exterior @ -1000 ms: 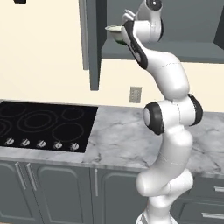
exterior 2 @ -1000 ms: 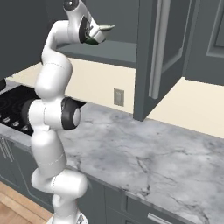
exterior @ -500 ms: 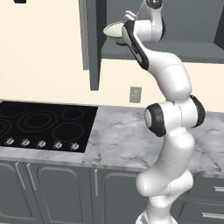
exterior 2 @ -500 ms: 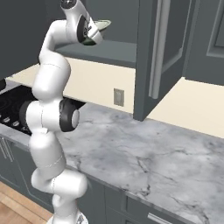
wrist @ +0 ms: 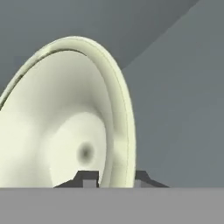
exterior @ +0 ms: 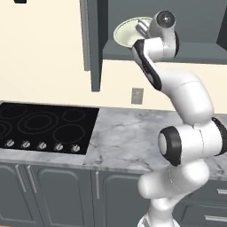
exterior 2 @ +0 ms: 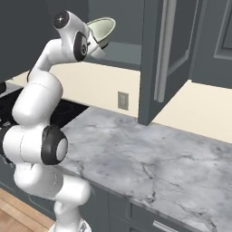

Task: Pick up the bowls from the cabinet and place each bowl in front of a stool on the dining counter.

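Cream-pale green bowl (exterior: 130, 32) sits clamped in the claw (wrist: 114, 178), its rim pinched between the two fingertips (wrist: 89, 178), one inside and one outside the wall. It is tipped steeply and held up in the air at the open front of the dark grey cabinet (exterior: 186, 20), above the marble worktop (exterior 2: 149, 158) and beside the open door (exterior 2: 159, 54).

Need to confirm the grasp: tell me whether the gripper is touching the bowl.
Touching. In the hand view the gripper has one fingertip on each side of the bowl rim, clamped on it.
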You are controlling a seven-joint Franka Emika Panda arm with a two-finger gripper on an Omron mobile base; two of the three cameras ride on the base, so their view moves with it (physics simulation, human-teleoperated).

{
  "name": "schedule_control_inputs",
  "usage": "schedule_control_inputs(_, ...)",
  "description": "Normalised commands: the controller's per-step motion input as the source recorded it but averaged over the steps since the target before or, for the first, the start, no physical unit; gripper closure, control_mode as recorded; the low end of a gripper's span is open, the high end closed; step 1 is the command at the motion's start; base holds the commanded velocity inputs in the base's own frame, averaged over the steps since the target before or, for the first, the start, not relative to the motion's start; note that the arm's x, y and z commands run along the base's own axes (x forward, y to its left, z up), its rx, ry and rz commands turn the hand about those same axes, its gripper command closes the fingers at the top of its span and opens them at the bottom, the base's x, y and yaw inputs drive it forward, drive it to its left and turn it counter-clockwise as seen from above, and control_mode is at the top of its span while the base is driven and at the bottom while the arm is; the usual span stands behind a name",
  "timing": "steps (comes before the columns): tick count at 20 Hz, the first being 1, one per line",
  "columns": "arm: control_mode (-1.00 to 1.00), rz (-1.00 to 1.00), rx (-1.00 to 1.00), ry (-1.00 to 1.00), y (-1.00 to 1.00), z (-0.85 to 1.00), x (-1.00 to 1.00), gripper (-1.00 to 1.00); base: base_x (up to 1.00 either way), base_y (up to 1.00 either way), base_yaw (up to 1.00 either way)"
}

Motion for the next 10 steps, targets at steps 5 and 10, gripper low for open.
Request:
schedule_control_inputs(5, -1.0, -0.01, 0.11, 0.0, -0.04, 0.64, -1.0, 1.0, 0.0, 0.0, 0.0)
schedule_control_inputs(10, -1.0, 0.0, 0.24, -0.02, -0.01, -0.05, -1.0, 1.0, 0.0, 0.0, 0.0)
